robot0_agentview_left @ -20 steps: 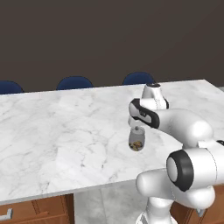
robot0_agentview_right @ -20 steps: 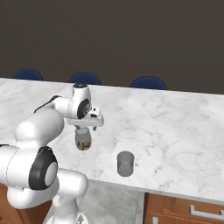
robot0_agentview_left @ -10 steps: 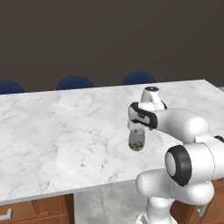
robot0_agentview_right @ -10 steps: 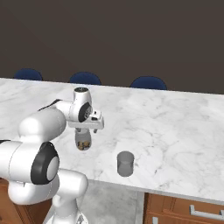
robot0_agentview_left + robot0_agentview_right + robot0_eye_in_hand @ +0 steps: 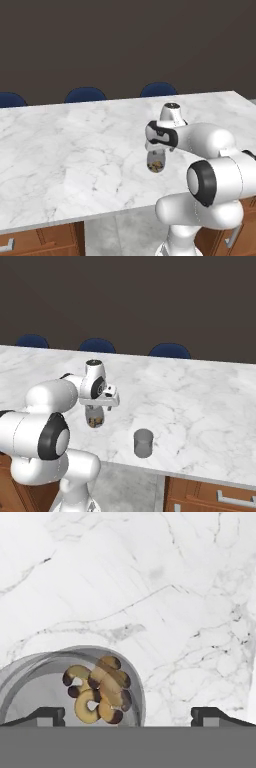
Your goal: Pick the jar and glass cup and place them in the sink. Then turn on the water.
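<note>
I see a white countertop (image 5: 60, 150) veined with grey marbling. The jar (image 5: 70, 687) is clear glass with a greyish rim, its contents golden-brown with dark tips. The glass cup (image 5: 143, 443) is a plain translucent grey. My arm (image 5: 205, 140) is white with dark joints. The chairs (image 5: 85, 94) behind are deep blue, the cabinets (image 5: 210, 498) warm brown wood.

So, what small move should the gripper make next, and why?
Probably shift sideways to centre over the jar, then lower. The gripper is open above it, but in the hand view the jar sits toward one finger, not midway.
</note>
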